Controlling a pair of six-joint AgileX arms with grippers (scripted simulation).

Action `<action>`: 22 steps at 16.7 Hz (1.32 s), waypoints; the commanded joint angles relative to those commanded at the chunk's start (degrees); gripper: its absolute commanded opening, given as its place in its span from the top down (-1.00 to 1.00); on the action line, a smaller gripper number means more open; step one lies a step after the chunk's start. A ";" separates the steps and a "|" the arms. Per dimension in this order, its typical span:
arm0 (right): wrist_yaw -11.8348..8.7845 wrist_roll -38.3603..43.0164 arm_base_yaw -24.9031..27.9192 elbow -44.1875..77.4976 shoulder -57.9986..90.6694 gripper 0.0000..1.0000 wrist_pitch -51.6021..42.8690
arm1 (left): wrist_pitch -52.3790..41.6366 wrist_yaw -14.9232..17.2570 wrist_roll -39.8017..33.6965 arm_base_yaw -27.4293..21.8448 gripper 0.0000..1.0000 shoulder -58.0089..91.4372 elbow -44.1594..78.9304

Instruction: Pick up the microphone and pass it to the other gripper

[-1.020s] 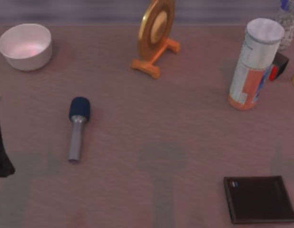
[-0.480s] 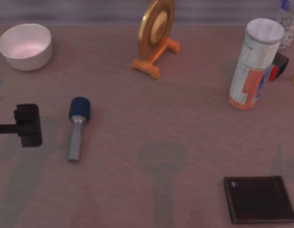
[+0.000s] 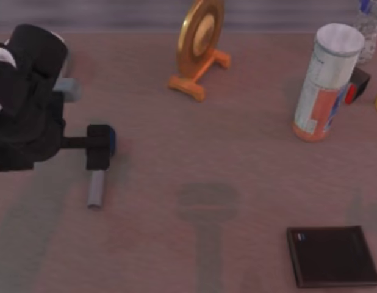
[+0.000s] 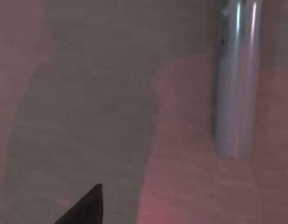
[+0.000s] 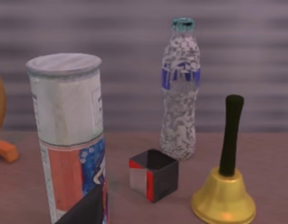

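Microphone (image 3: 96,186), navy foam head and slim grey metal handle, lies at the table's nine o'clock side, its head covered by the left gripper (image 3: 100,146) directly above; whether those fingers are spread, I cannot tell. Handle points toward six o'clock.

The left gripper (image 3: 99,148) hangs over the head end of the microphone (image 3: 96,190), covering the dark foam – only a sliver of blue shows at its edge, and the grey handle sticks out from under it on the surface (image 3: 194,152). The black left arm (image 3: 24,110) spreads away behind the gripper. Well apart from the gripper stand a gold disc on an orange stand (image 3: 199,46) and a tall canister (image 3: 326,82) – a dark wallet (image 3: 332,256) lies flat, farther off
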 joint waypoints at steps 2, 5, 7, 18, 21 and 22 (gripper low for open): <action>0.00 0.00 0.00 0.00 0.00 -1.00 0.00 | -3.09 -0.16 -1.20 -1.34 -1.00 6.74 4.70; 0.00 0.00 0.00 0.00 0.00 -1.00 0.00 | -6.01 -0.33 -2.38 -2.65 -1.00 12.91 9.39; 0.00 0.00 0.00 0.00 0.00 -1.00 0.00 | -6.68 -0.37 -2.66 -2.96 -1.00 14.42 10.53; 0.00 0.00 0.00 0.00 0.00 -1.00 0.00 | 6.00 -0.27 -1.96 -2.37 -1.00 22.07 5.99; 0.00 0.00 0.00 0.00 0.00 -1.00 0.00 | 12.60 -0.22 -1.65 -2.13 -1.00 26.34 3.53; 0.00 0.00 0.00 0.00 0.00 -1.00 0.00 | 13.61 -0.21 -1.60 -2.08 -1.00 27.13 3.11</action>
